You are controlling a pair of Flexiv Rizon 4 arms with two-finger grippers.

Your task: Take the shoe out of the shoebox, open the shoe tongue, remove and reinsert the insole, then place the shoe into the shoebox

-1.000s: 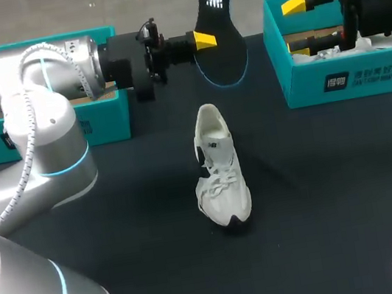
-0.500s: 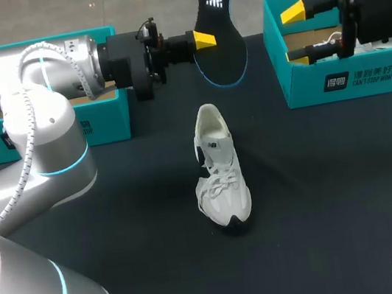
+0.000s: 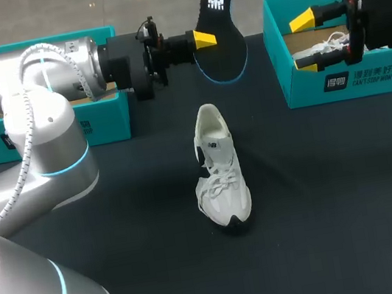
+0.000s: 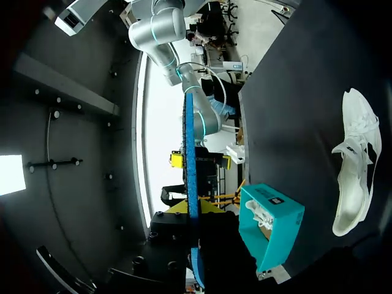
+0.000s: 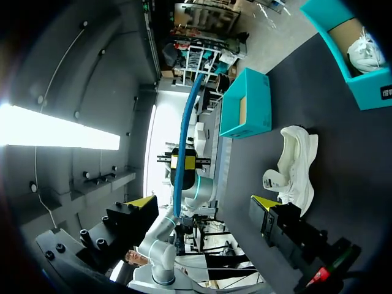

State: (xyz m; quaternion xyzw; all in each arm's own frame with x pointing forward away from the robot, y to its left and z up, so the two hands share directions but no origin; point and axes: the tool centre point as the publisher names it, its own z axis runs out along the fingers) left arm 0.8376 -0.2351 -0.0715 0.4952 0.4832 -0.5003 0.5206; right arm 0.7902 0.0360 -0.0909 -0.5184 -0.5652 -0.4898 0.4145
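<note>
A white shoe point(image 3: 219, 170) stands upright at mid-table, toe toward me; it also shows as the shoe point(image 4: 355, 165) and the shoe point(image 5: 295, 164). My left gripper point(image 3: 203, 41) is shut on a black insole point(image 3: 218, 37) with a blue rim, held up on edge behind the shoe. The wrist views show that insole point(image 4: 188, 135) edge-on between my left gripper's point(image 4: 195, 211) fingers. My right gripper point(image 3: 302, 42) hangs open over the right teal shoebox point(image 3: 349, 80), holding nothing. From the right gripper point(image 5: 203, 202), the insole point(image 5: 182, 141) stands well ahead.
A second white shoe point(image 3: 330, 44) lies in the right shoebox. Another teal box point(image 3: 106, 120) sits at back left, partly behind my left arm point(image 3: 38, 90). The black table surface point(image 3: 323, 194) spreads around the shoe.
My right gripper has shifted slightly right and lower over the right shoebox, staying open. The left gripper, insole and shoe have barely moved.
</note>
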